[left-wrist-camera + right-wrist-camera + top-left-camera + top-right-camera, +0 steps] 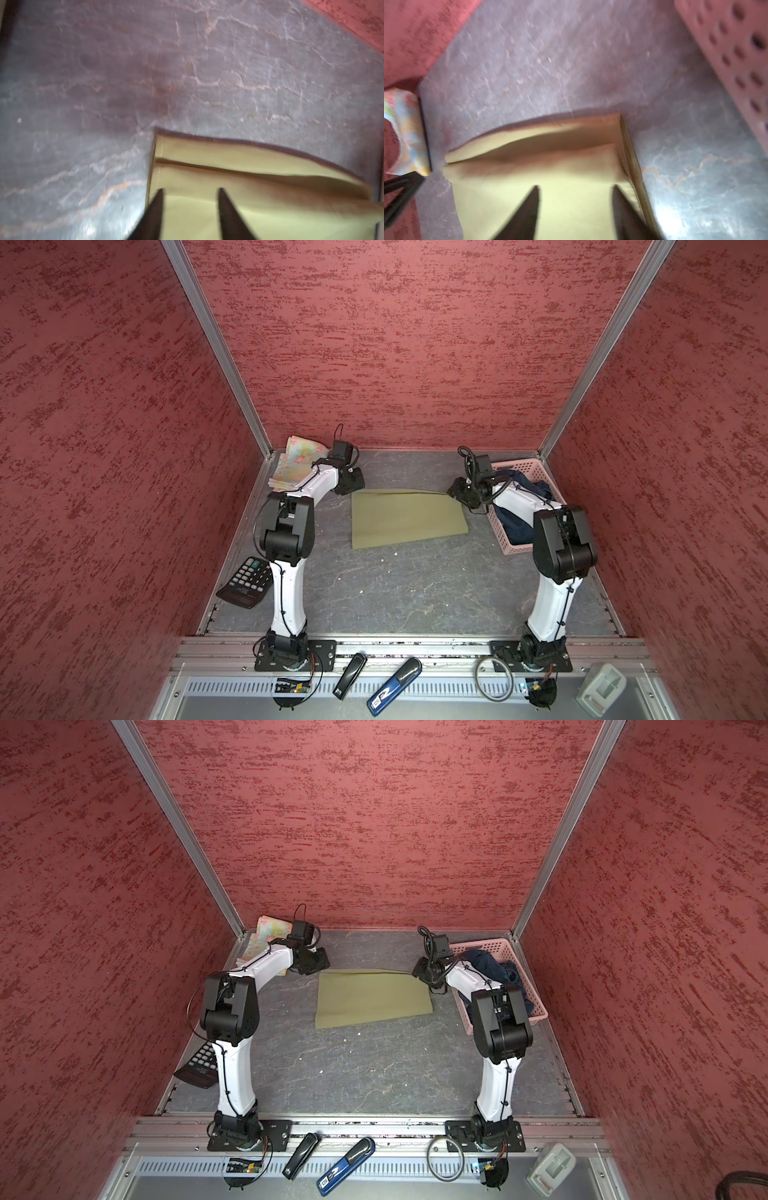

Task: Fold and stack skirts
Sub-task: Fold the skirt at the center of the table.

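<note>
Left of the once-folded olive skirt (407, 518) lay the finished floral skirt (295, 464), right of it the unfolded denim skirt (513, 529); left fingers (154, 212) and right fingers (527, 212) hovered spread, empty.

left gripper (191, 189) parted, right gripper (576, 186) parted

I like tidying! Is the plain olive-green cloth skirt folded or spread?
Folded: the olive-green skirt lies flat, two stacked layers showing along its far edge in wrist views.
</note>
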